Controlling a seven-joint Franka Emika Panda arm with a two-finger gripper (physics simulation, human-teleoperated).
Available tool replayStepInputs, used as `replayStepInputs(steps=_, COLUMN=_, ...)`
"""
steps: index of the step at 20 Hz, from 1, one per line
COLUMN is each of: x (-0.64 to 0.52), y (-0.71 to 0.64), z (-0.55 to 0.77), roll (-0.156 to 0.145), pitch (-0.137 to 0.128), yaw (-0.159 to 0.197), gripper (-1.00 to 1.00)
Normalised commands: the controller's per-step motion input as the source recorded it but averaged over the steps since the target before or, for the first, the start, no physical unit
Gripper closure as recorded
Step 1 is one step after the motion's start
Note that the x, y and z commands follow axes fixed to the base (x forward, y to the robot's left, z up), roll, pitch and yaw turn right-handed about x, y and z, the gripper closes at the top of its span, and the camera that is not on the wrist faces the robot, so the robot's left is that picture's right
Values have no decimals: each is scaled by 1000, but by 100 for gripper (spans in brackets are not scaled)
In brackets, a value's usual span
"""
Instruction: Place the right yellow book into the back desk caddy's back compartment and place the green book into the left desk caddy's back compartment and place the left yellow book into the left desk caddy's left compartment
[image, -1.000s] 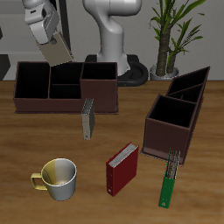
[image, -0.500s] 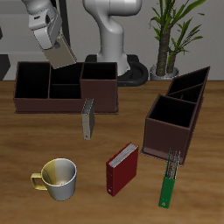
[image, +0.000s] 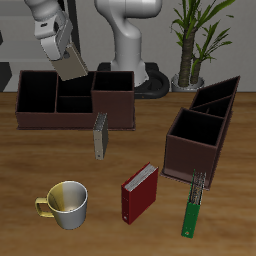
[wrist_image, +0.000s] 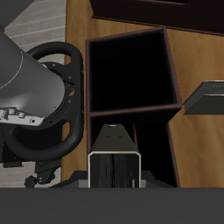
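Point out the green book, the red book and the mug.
green book (image: 190, 215), exterior view, middle of its cover
red book (image: 139, 193), exterior view, middle of its cover
mug (image: 68, 204), exterior view, its outer wall

Arm (image: 125, 35): glossy white rounded segments, grey joints, black circular base; gripper (image: 62, 52) light grey with 2 dark fingers

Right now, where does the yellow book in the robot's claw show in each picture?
Exterior view: the right yellow book hangs in the gripper, above the back desk caddy near the table's back.
Wrist view: the book shows edge-on, close up, over the caddy's open bins.
Shared landmark: the back desk caddy.
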Motion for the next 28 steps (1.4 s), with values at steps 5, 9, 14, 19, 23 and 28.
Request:
replayStepInputs(steps=5, x=0, y=136, z=-224, roll=3, pitch=58, yaw=-6, gripper=100)
replayStepInputs(steps=9, x=-36, y=93, z=-164, roll=-20, pitch=62, yaw=-7, gripper=100)
replayStepInputs(steps=14, x=11, y=64, z=-244, roll=-32, pitch=72, yaw=-31, gripper=100)
replayStepInputs(steps=19, x=-31, y=-38, z=-229, roll=-20, pitch=45, yaw=1, gripper=100)
replayStepInputs(steps=23, x=23, y=9, z=-337, roll=-32, pitch=65, yaw=-4, gripper=100)
replayStepInputs(steps=28, x=10, y=23, z=-286, roll=-12, pitch=62, yaw=-16, gripper=100)
